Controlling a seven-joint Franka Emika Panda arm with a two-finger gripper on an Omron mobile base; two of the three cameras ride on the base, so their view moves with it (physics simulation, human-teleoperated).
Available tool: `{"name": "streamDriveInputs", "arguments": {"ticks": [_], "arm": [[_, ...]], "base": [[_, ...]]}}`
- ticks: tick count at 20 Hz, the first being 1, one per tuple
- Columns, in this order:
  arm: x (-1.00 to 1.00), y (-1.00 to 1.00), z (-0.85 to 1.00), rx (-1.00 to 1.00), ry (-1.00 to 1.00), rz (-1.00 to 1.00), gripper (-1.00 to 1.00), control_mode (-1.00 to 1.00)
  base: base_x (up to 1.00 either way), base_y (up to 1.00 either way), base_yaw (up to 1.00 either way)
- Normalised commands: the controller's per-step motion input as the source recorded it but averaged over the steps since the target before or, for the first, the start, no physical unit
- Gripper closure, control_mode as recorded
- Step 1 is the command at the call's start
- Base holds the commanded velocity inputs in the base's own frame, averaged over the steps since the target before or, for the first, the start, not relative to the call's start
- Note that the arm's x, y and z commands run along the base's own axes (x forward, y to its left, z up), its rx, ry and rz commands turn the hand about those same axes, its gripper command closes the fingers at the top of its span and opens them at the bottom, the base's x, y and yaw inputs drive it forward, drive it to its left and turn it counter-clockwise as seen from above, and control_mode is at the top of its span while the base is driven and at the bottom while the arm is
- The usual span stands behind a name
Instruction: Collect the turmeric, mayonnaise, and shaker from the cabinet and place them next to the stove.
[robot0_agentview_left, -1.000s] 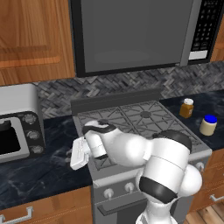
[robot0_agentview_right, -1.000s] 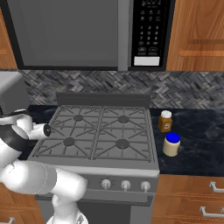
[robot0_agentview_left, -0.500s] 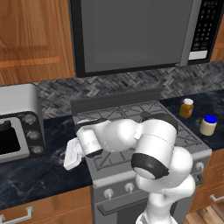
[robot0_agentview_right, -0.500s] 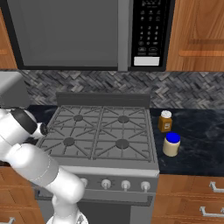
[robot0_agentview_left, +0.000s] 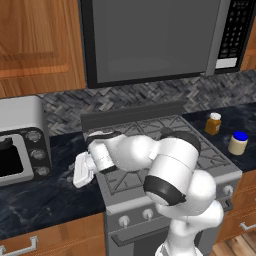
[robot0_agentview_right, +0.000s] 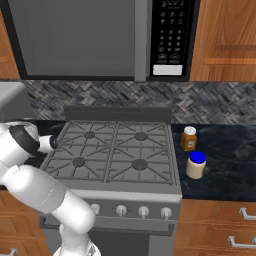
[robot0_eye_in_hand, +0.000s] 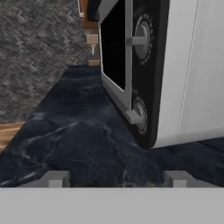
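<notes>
The arm bends left across the stove (robot0_agentview_left: 165, 150), and its hand hangs low over the dark marbled worktop (robot0_agentview_left: 45, 200) between the range and a silver toaster oven (robot0_agentview_left: 22, 140). In the hand view the two fingers (robot0_eye_in_hand: 54, 178) show as small grey tips standing well apart at the bottom edge, one on each side, with the dark shaker between them. The shaker sits in the gap, with the gripper's fingers around it. Just ahead of the tips, the toaster oven's front stands close, its dark glass door and two round knobs on the right side of that view, with the herringbone tile backsplash (robot0_eye_in_hand: 39, 52) behind.

From the left base view the white hand (robot0_agentview_left: 82, 169) points down and to the left, just beside the stove's left edge and near the toaster oven, though the tips themselves are too small to make out there.

The turmeric (robot0_agentview_right: 188, 138), an amber jar with a pale lid, stands on the worktop to the right of the stove, close to the backsplash. The mayonnaise (robot0_agentview_right: 196, 165), cream with a blue lid, stands just in front of it, also beside the range's right edge; the two jars are near each other but apart. Both are well away from the hand, on the opposite side of the stove. A microwave (robot0_agentview_right: 100, 37) hangs above the burners.
</notes>
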Motion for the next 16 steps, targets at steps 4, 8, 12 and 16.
{"name": "streamDriveInputs", "arguments": {"ticks": [4,8,12,16], "arm": [[-0.01,-0.42,0.21,0.02,-0.06,0.0,-1.0,-1.0],[-0.11,-0.41,0.4,0.01,-0.05,0.01,-1.0,-1.0],[-0.23,-0.17,0.62,0.01,-0.06,0.01,-1.0,-1.0],[-0.28,-0.02,0.82,0.01,-0.06,0.02,-1.0,-1.0]], "base": [[0.0,0.0,0.0],[0.0,0.0,0.0],[0.0,0.0,0.0],[0.0,0.0,0.0]]}}
